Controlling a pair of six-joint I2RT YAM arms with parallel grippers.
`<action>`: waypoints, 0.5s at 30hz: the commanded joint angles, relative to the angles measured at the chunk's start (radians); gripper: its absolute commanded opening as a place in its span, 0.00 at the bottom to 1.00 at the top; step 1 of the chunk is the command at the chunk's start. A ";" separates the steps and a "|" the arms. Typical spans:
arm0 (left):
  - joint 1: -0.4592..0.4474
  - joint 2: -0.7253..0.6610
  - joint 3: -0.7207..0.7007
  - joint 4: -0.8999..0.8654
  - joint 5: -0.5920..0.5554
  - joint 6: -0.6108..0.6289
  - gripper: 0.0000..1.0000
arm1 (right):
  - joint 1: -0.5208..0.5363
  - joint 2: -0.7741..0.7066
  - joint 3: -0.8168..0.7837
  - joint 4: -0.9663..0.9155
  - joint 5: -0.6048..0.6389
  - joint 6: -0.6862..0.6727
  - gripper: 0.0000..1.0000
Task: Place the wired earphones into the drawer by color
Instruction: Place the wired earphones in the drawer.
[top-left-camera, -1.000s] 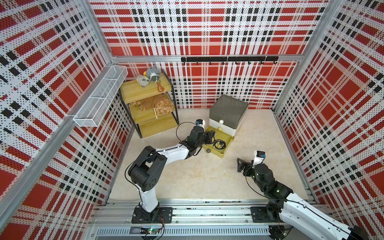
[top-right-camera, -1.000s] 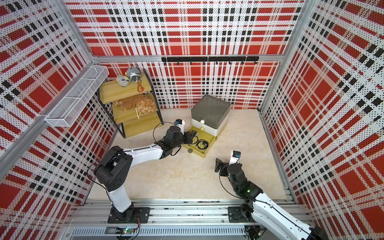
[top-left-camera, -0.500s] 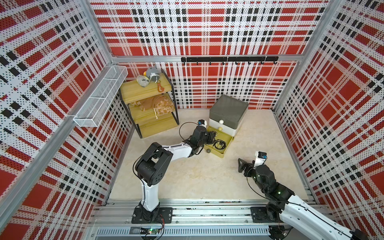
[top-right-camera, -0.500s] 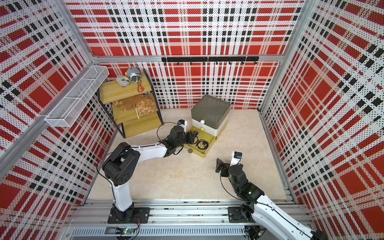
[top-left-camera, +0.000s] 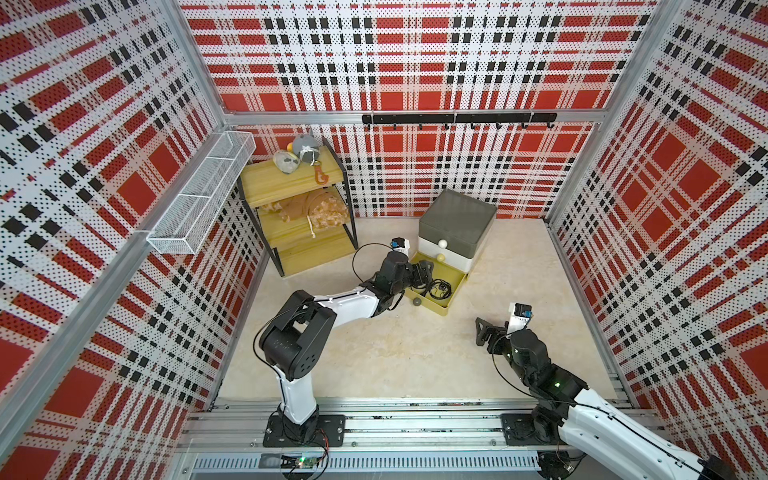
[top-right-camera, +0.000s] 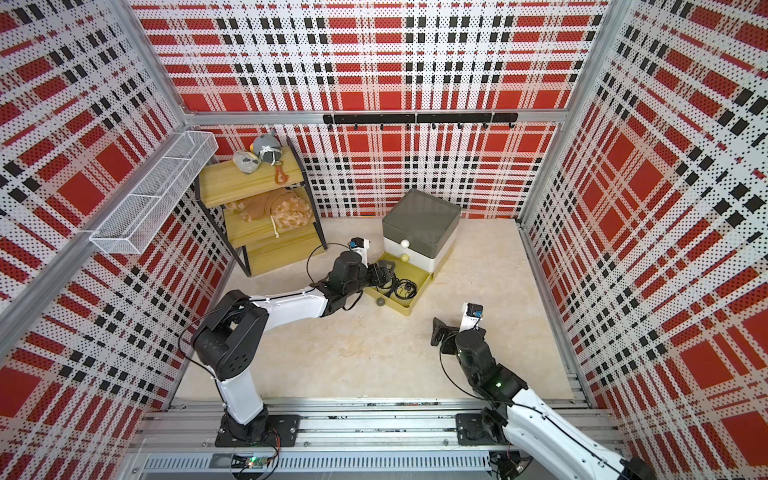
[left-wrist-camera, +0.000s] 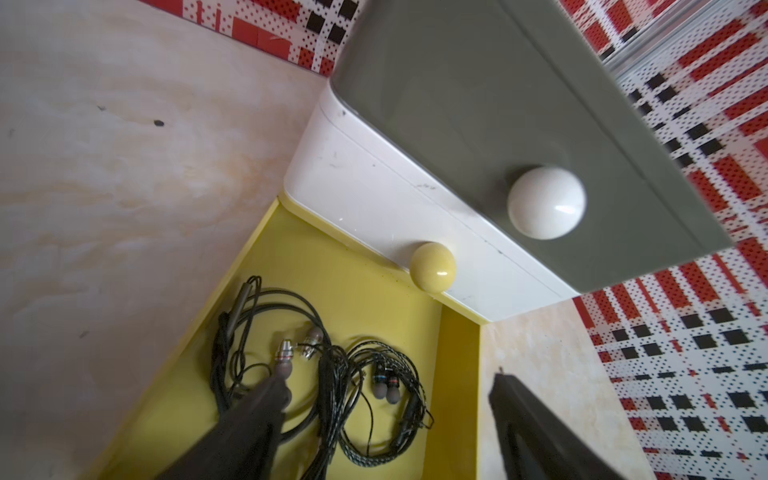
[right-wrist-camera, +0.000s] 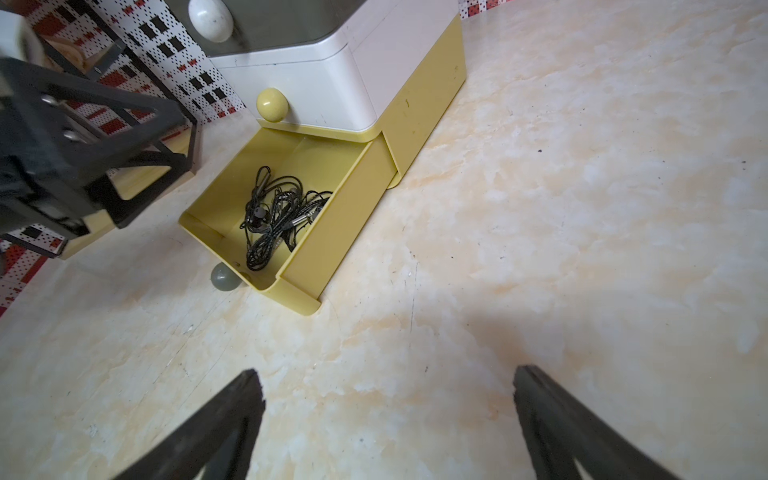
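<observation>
Left gripper (left-wrist-camera: 390, 382) hangs over the pulled-out mustard yellow bottom drawer (left-wrist-camera: 457, 374). Its two black fingers are spread wide, and nothing is held between them. In the left wrist view one finger (left-wrist-camera: 257, 415) points down among the black wired earphones (left-wrist-camera: 353, 395). Its tip is right by a shiny silver earbud (left-wrist-camera: 284, 353), but I cannot tell if it touches. The other finger (left-wrist-camera: 536, 419) shows past the drawer's side wall.

The earphones lie in a loose tangle on the floor of that yellow drawer. Thin black cables loop over each other, with small earbuds and a long plug mixed in. I cannot tell how many bundles are in the pile.

The yellow drawer belongs to a small plastic cabinet of three stacked drawers (top-left-camera: 457, 224). The dark grey top drawer has a white ball knob (left-wrist-camera: 546, 203). The white middle drawer has a yellow ball knob (left-wrist-camera: 433, 266). Both of these drawers are pushed in. The yellow drawer has a grey ball knob (right-wrist-camera: 224, 277) on its front, low down near the bench.

Right gripper (right-wrist-camera: 386, 378) is well apart from the cabinet. Its fingers are spread wide too, and they hold nothing. Only the pale marbled bench (right-wrist-camera: 540, 249) is under them. In the right wrist view the open drawer and its black tangle sit ahead of this gripper.

By the wall, beside the left arm, stands a yellow wooden shelf rack with a black frame (top-left-camera: 291, 183). Soft toys sit on its shelves.
</observation>
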 joint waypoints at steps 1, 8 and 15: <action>0.005 -0.084 -0.081 0.053 -0.027 0.009 0.99 | -0.004 0.033 0.046 0.013 0.021 -0.013 1.00; 0.012 -0.209 -0.253 0.075 -0.078 0.031 0.99 | -0.010 0.154 0.142 -0.015 0.084 -0.021 1.00; 0.012 -0.297 -0.382 0.088 -0.119 0.052 0.99 | -0.094 0.295 0.234 0.006 0.026 -0.138 1.00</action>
